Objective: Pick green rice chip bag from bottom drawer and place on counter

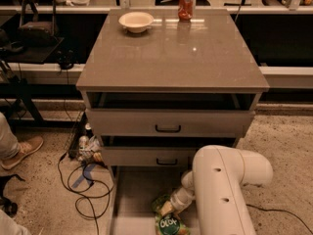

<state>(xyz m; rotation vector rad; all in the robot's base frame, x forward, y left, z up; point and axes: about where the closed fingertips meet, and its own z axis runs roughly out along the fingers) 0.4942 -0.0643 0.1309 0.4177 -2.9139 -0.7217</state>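
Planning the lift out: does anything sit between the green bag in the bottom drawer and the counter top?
The gripper is at the green rice chip bag in the bottom drawer. The two upper drawers are shut and don't jut out between it and the counter.

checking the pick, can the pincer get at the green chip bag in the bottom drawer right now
Probably yes: the pincer hangs inside the open grey-beige bottom drawer, right at the crinkly bright-green chip bag, with nothing visible between them.
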